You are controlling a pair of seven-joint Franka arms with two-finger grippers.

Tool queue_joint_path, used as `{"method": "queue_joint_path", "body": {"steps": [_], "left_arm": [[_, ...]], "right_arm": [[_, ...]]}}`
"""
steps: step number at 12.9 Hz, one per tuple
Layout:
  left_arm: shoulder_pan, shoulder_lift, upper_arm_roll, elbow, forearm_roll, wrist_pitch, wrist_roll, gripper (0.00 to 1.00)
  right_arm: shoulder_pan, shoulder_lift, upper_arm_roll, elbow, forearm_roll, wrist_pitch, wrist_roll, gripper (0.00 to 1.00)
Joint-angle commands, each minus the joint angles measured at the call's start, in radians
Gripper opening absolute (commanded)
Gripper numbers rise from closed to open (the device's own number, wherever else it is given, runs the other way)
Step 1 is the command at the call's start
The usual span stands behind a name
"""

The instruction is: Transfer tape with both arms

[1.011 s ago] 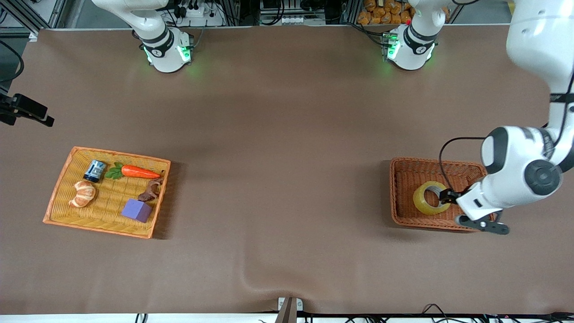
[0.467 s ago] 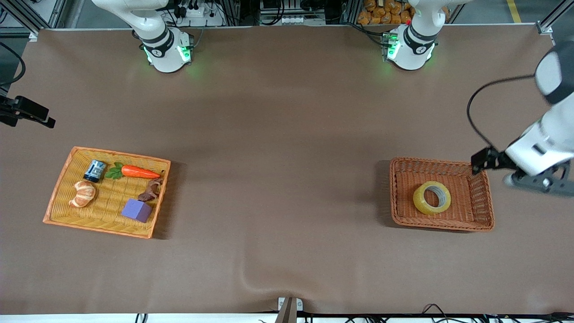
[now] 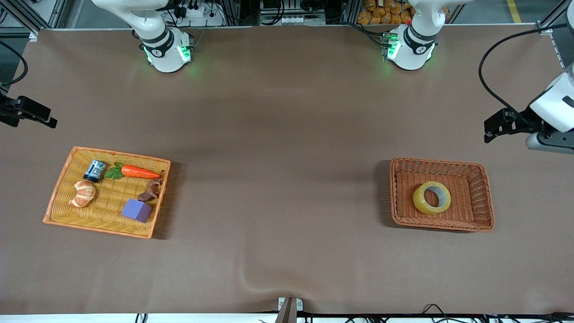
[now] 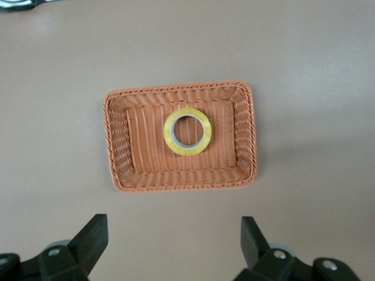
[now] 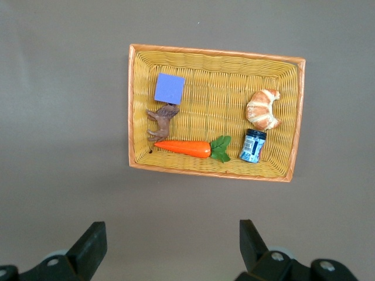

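The tape [image 3: 421, 202], a yellowish ring with a grey core, lies flat in the brown wicker basket [image 3: 480, 197] at the left arm's end of the table. My left gripper [image 3: 492, 129] hangs open and empty in the air over bare table beside that basket, on its robot-base side. In the left wrist view the tape [image 4: 187, 151] and its basket [image 4: 120, 140] lie well below the open left gripper [image 4: 174, 240]. My right gripper [image 3: 47, 120] waits high near the right arm's end of the table. It is open [image 5: 173, 240] and holds nothing.
A yellow wicker tray [image 3: 60, 181] at the right arm's end holds a purple cube [image 3: 136, 210], a carrot [image 3: 140, 172], a croissant [image 3: 82, 194], a small blue jar [image 3: 94, 171] and a brown toy animal [image 3: 151, 190]. Brown cloth covers the table, with a wrinkle [image 3: 251, 278] near its front edge.
The left gripper let go of the tape in the brown basket, rose and drew away toward the table's end. The tape stays in the basket. The right arm has barely moved.
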Motion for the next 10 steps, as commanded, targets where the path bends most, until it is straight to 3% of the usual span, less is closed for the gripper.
{"method": "queue_joint_path", "body": {"steps": [1,10], "left_arm": [[-0.130,-0.045,0.132,-0.025,-0.017,-0.065,-0.049,1.00],[-0.095,-0.061,0.141,-0.041,-0.032,-0.074,-0.040,1.00]], "right_arm": [[0.045,0.001,0.011,0.015,-0.065,-0.013,0.000,1.00],[0.031,-0.005,0.007,0.004,-0.047,-0.016,0.003,1.00]]}}
